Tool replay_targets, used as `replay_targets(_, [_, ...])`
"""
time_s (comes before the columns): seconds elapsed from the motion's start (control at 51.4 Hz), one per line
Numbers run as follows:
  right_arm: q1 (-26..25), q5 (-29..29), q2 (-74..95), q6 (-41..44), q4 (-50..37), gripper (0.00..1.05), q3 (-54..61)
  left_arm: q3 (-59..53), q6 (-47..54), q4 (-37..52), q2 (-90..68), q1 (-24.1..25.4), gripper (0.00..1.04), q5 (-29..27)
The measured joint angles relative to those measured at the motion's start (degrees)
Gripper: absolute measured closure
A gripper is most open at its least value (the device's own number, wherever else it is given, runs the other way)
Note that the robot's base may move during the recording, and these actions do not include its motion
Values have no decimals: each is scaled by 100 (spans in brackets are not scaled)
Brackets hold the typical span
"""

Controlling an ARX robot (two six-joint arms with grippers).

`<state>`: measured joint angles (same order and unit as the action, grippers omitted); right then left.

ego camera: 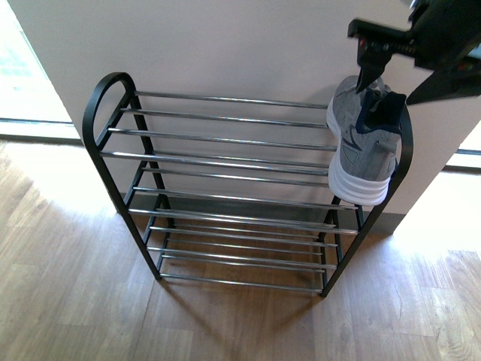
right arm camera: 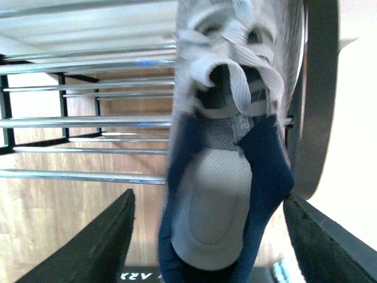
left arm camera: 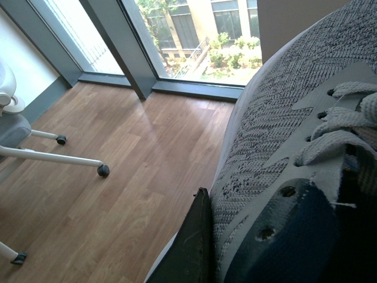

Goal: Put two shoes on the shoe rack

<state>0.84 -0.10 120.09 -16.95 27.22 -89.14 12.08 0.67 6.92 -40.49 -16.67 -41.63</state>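
The shoe rack (ego camera: 225, 162) stands against the wall, with a black frame and chrome rods. One grey knit sneaker (ego camera: 364, 143) leans at the right end of its top tier, white sole toward me. My right gripper (ego camera: 372, 71) is open at that sneaker's collar. In the right wrist view the sneaker (right arm camera: 230, 88) sits between the spread fingers (right arm camera: 94, 247) of the right gripper (right arm camera: 207, 200), with rack rods (right arm camera: 88, 121) behind. My left gripper (left arm camera: 235, 247) is shut on another grey knit sneaker (left arm camera: 277, 124), one finger (left arm camera: 191, 247) pressed to its side. It is out of the front view.
Wooden floor (ego camera: 225, 323) runs in front of the rack, and a pale wall (ego camera: 225, 45) backs it. In the left wrist view a white office chair with castors (left arm camera: 103, 170) stands on the floor near tall windows (left arm camera: 200, 35).
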Motion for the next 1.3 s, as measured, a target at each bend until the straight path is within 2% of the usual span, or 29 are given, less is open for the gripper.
replay_targets(0.117, [-339,-221,-789,1294,190,9,26,0,0,0,0,0,103,4])
replay_targets(0.156, [-505,-306,-1174,2006,166,9,249,0,0,0,0,0,103,0])
replay_targets(0.272, [-929,-1121,-1978,3707,341,9,793,0,0,0,0,0,103,-4])
replay_targets(0.292, [-1040,-1307,-2155,4245,479,9,920,0,0,0,0,0,103,7])
replay_targets(0.331, [-1217,-1340,-2378,5215,413,9,1137,0,0,0,0,-2,103,15])
replay_targets(0.37, [-1366,-1346,-2483,5814,153,9,1257,0,0,0,0,-2,103,11])
replay_targets(0.486, [-1836,-1556,-2573,6537,-782,9,1491,0,2,0,0,2,103,-13])
replay_targets(0.584, [-2275,-2048,-2835,6483,-1659,9,1998,0,0,0,0,0,103,-17])
replay_targets(0.72, [-2677,-2302,-3451,5930,-2942,9,2817,0,0,0,0,0,103,22])
replay_targets(1.148, [-2710,-2365,-3591,5589,-3097,9,2981,0,0,0,0,0,103,2])
replay_targets(1.187, [-2686,-2433,-3613,5106,-3779,15,3228,-2,0,0,0,0,103,2])
replay_targets(1.226, [-2588,-2339,-3746,4391,-4900,23,3755,0,0,0,0,0,103,2])
replay_targets(1.304, [-2323,-2138,-4166,2944,-6225,39,4758,0,0,0,0,0,103,2])
